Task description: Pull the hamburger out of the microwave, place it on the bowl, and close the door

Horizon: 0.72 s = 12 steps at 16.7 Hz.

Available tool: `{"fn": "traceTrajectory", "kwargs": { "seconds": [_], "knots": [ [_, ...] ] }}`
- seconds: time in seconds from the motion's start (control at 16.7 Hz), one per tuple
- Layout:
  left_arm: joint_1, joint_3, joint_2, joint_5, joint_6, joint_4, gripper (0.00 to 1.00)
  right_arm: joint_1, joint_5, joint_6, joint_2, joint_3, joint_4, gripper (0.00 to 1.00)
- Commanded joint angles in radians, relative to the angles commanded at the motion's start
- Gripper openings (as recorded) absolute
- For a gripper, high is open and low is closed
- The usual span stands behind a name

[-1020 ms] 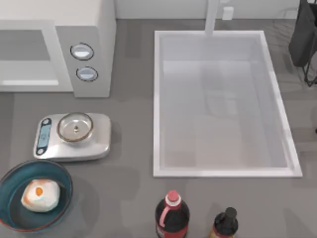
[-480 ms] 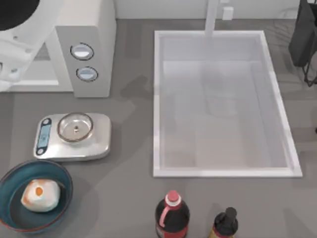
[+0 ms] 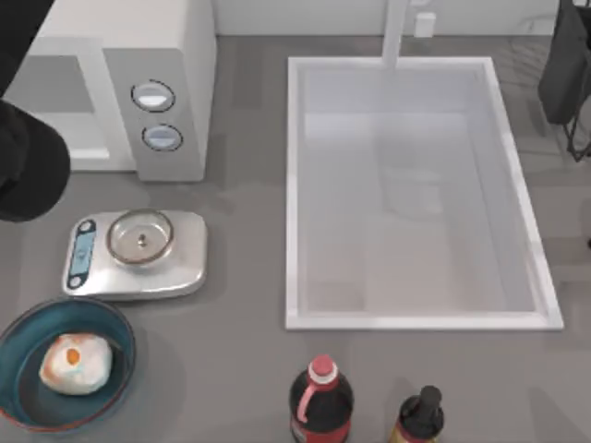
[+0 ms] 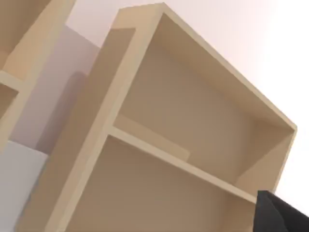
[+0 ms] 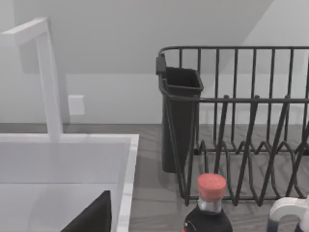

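**Left arm swings in over microwave door**

Since half a second ago, left arm [image 3: 28, 138] sits dark at frame's upper left, covering the door area. Gripper state: can't tell. Hamburger [image 3: 76, 364] sits in bowl [image 3: 18, 337], lower left.

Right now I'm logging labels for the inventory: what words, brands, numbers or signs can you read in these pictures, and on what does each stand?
None can be read.
Silver scale's blue display: no figures legible.
White microwave's two round dials: no markings legible.
Dark red-capped bottle: no label text visible.
Smaller dark black-capped bottle: no label text visible.
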<state>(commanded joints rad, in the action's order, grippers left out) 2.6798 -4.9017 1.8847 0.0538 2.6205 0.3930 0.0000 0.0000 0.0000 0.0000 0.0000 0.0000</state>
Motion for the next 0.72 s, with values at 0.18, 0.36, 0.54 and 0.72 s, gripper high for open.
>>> {"fn": "traceTrajectory", "kwargs": {
  "seconds": [0.18,0.36,0.54,0.72],
  "knots": [
    [0.187,-0.34,0.131,0.002,0.181,0.026,0.0,0.0,0.0,0.0,0.0,0.0,0.0,1.0],
    [0.34,-0.62,0.239,0.004,0.329,0.047,0.0,0.0,0.0,0.0,0.0,0.0,0.0,1.0],
    [0.451,-0.822,0.317,0.005,0.436,0.063,0.0,0.0,0.0,0.0,0.0,0.0,0.0,1.0],
    [0.514,-0.936,0.361,0.005,0.496,0.071,0.0,0.0,0.0,0.0,0.0,0.0,0.0,1.0]
  ]
}}
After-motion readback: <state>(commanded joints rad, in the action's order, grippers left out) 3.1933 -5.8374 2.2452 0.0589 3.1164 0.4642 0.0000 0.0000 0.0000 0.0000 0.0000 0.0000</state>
